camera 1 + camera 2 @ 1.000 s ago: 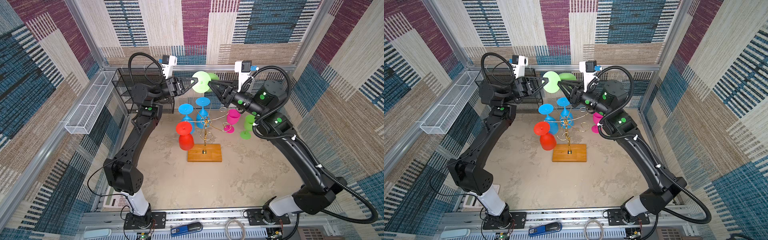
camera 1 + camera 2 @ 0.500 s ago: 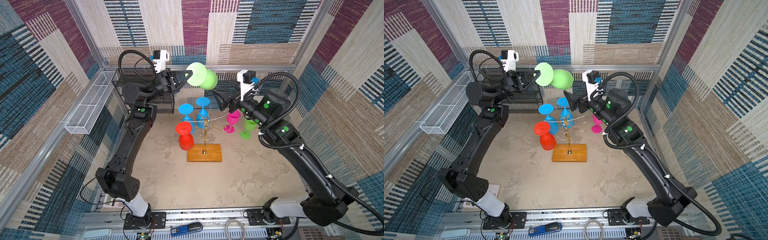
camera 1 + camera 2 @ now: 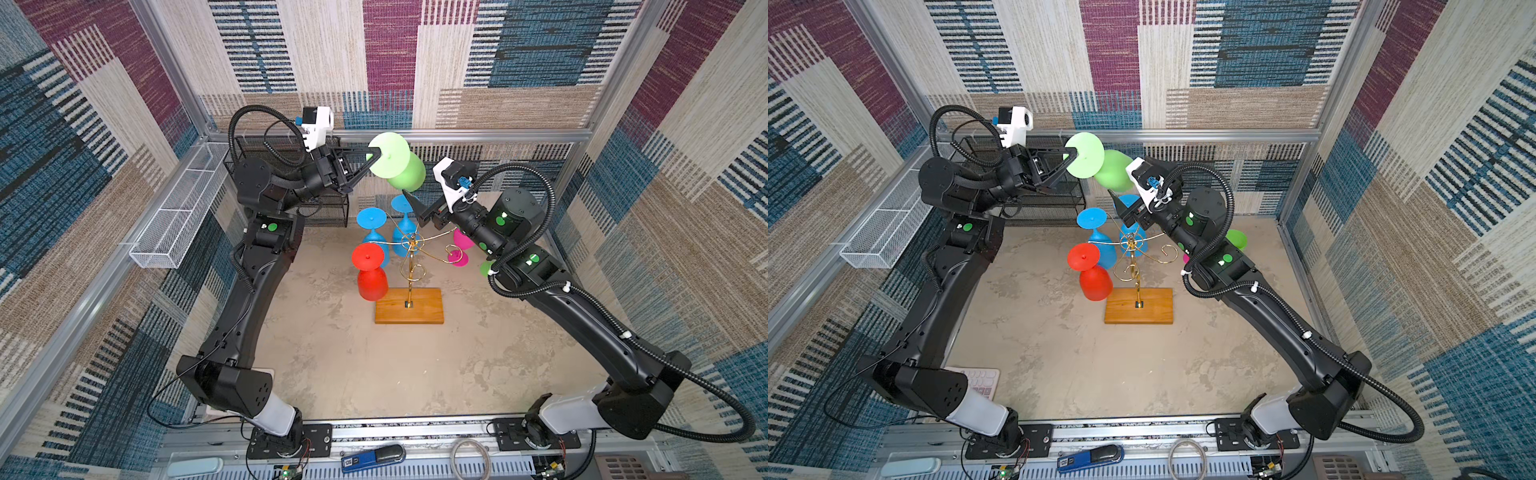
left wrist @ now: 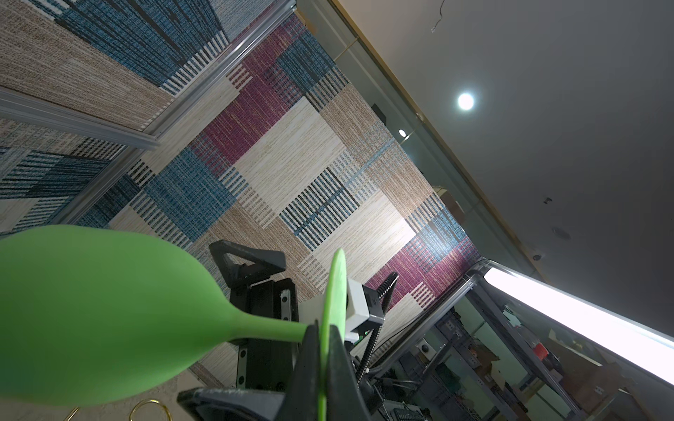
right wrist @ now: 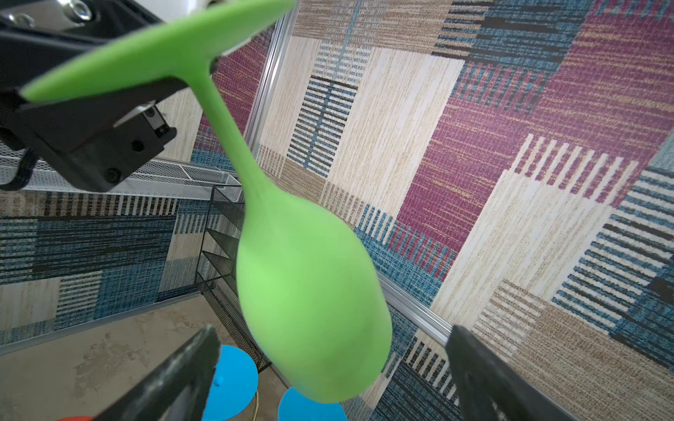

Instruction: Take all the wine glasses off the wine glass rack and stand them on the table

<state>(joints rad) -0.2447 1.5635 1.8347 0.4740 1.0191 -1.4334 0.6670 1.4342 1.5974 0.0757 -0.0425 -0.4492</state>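
Now that the right hand (image 5: 328, 364) has let go, your left hand (image 3: 371, 156) alone carries the green wine glass (image 3: 401, 168). A second ago both hands were on it. The right jaws now stand wide, with fingers (image 5: 175, 375) either side of the bowl's end and clear of it in the right wrist view. That hand has also backed off and sits lower in both top views.

The left hand is clamped on the rim of the foot disc, same grip as before. The bowl has swung down and now hangs tilted toward the right arm. The glass is high above the wine glass rack (image 3: 409, 305), off its arms. The rack hasn't shifted on the surface (image 3: 353, 365). Red glass (image 3: 371, 276) and blue glasses (image 3: 371, 218) hang there unchanged.
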